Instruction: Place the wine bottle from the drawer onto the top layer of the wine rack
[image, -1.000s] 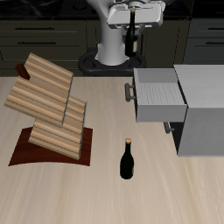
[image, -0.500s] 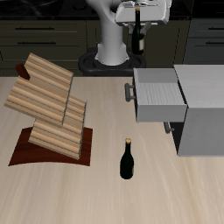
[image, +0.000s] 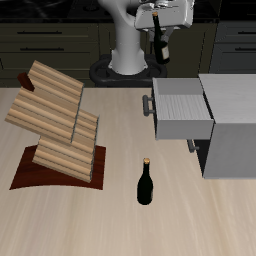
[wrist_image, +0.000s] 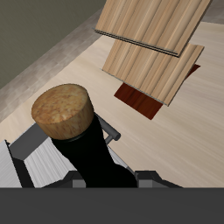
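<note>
The wine bottle (image: 158, 46), dark and slim, hangs tilted high above the table's back, and my gripper (image: 158, 30) is shut on its neck. The wrist view shows its tan cap (wrist_image: 63, 109) and dark body (wrist_image: 96, 164) close up. The grey drawer (image: 180, 108) stands pulled open below and nearer the front, and its inside shows no contents. The wine rack's top layer (image: 55, 82) is a tilted light-wood slab across the table from the drawer. The wrist view shows the rack's slabs (wrist_image: 153, 35) beyond the cap.
A second dark bottle (image: 146, 183) stands upright on the table near the front edge. The grey cabinet (image: 232, 125) holds the drawer. The rack sits on a dark red-brown base (image: 30, 170). The robot's base (image: 125, 55) stands behind.
The gripper has shifted slightly toward the cabinet side with the bottle. The bottle now hangs more tilted than one second ago.
</note>
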